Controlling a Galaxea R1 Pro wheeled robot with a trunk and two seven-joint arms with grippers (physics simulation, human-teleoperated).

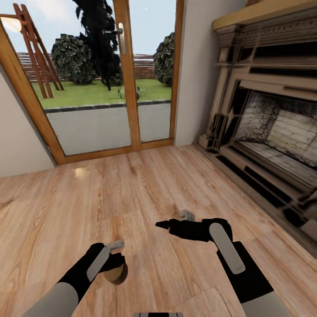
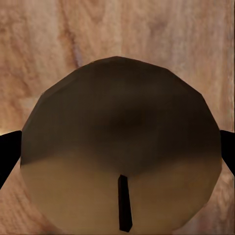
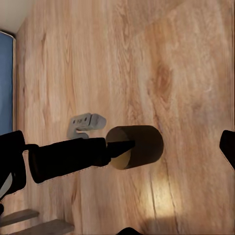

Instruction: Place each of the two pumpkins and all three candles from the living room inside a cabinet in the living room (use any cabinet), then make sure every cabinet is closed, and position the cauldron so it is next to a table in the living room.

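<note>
Standing over a light wood plank floor (image 1: 132, 193), the robot holds both black arms low in front of itself. The left gripper (image 1: 115, 259) points down at the near left, and a candle (image 1: 116, 274) sits under it; from the head view only a cream-brown curve of that candle peeks out below the wrist. In the left wrist view the candle (image 2: 120, 147) is a wide round cream top with a short dark wick, a black finger (image 2: 9, 154) pressing at each side edge (so the gripper looks closed around it). The right gripper (image 1: 174, 220) reaches toward the left at the near middle, above bare planks. Its jaws stand wide apart and hold nothing. From the right wrist view, the left arm (image 3: 58, 159) shows with the candle (image 3: 137, 147) at its tip. Farther off, glazed wooden doors (image 1: 110, 75) look onto a garden at the far left, and an ornate beige fireplace surround (image 1: 259, 101) fills the right side.
</note>
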